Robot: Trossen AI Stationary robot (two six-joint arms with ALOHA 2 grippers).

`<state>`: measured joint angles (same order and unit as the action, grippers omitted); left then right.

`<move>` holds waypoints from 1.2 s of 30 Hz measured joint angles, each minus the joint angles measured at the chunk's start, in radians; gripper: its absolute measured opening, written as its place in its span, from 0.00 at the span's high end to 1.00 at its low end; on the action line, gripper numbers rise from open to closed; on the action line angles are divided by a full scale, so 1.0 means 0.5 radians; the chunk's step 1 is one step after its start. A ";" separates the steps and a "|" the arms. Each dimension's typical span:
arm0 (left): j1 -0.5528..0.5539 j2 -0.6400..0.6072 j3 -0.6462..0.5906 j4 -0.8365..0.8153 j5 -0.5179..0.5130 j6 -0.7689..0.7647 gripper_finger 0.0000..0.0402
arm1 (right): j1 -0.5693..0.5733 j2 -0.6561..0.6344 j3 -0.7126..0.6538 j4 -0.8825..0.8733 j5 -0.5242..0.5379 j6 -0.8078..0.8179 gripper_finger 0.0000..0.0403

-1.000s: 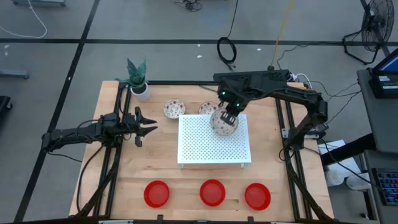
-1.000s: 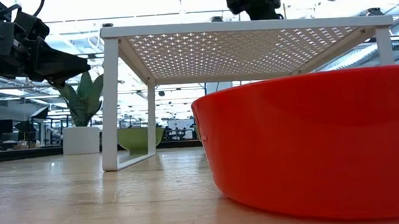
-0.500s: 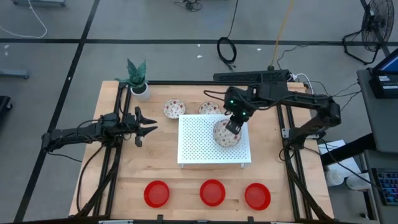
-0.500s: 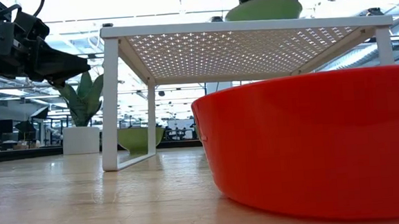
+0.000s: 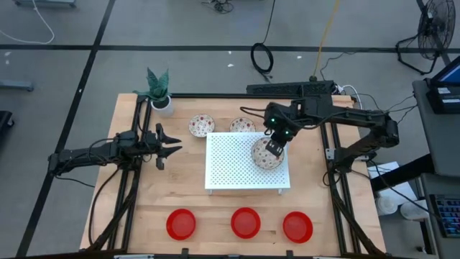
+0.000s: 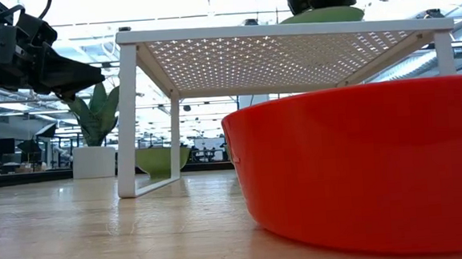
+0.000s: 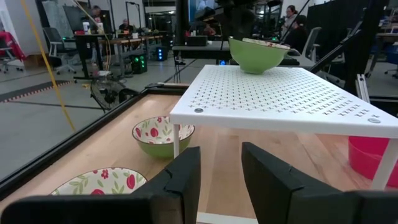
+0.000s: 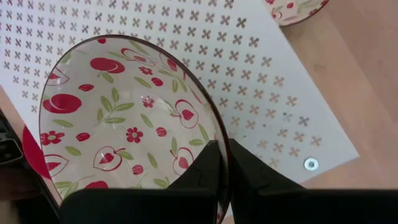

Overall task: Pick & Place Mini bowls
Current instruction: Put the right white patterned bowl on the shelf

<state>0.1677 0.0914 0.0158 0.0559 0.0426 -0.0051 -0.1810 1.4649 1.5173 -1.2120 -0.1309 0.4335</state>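
My right gripper (image 5: pixel 274 148) is over the white perforated board (image 5: pixel 233 164), shut on a white mini bowl with a red fruit pattern (image 5: pixel 267 154), which is green outside (image 6: pixel 323 15). In the right wrist view the bowl (image 8: pixel 124 121) fills much of the frame's left half above the gripper (image 8: pixel 227 171). Two more patterned bowls (image 5: pixel 201 126) (image 5: pixel 242 125) rest on their bases on the table beyond the board's far edge. Three plain red bowls (image 5: pixel 181 224) (image 5: pixel 246 222) (image 5: pixel 297 226) stand along the near edge. My left gripper (image 5: pixel 169 149) waits open at the table's left, also seen in its wrist view (image 7: pixel 221 180). My right gripper pinches the patterned bowl's rim (image 8: pixel 216 127) on the side toward the table's far right, one finger (image 8: pixel 205 171) inside the bowl and one (image 8: pixel 255 171) outside. The fingers come from above, slanting down. The bowl stays roughly upright, with its base (image 7: pixel 254 65) at the board's top.
A white plant pot with a green plant (image 5: pixel 162 101) stands at the far left corner. The board stands on legs (image 6: pixel 127 120), and one patterned bowl (image 6: pixel 162 159) shows beneath it. A red bowl (image 6: pixel 361 162) looms close in the low view. Black frame rails run along both table sides.
My right gripper has carried the patterned bowl from the board's far edge toward the near edge and a little right, over the board's right part, and brought it down to the board's top. It has stayed shut on the rim.
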 joint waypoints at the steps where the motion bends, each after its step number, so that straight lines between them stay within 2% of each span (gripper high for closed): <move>1: 0.001 0.000 0.000 0.000 0.001 0.000 0.70 | 0.000 0.003 0.000 0.003 -0.001 0.000 0.99; 6: 0.001 0.000 0.000 0.000 0.001 0.000 0.70 | -0.001 0.003 0.000 0.017 0.001 -0.001 0.97; 22: 0.000 0.000 0.000 0.000 0.001 0.000 0.70 | -0.005 -0.002 0.000 0.023 -0.003 -0.003 0.74; 33: 0.001 0.000 0.000 0.000 0.000 0.000 0.70 | -0.051 -0.190 0.000 0.154 0.012 -0.050 0.62; 36: 0.000 0.000 0.000 0.000 0.001 0.000 0.70 | -0.058 -0.281 0.000 0.169 0.144 -0.123 0.61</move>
<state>0.1677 0.0914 0.0158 0.0559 0.0429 -0.0051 -0.2102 1.3246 1.5173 -1.1274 -0.0588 0.3719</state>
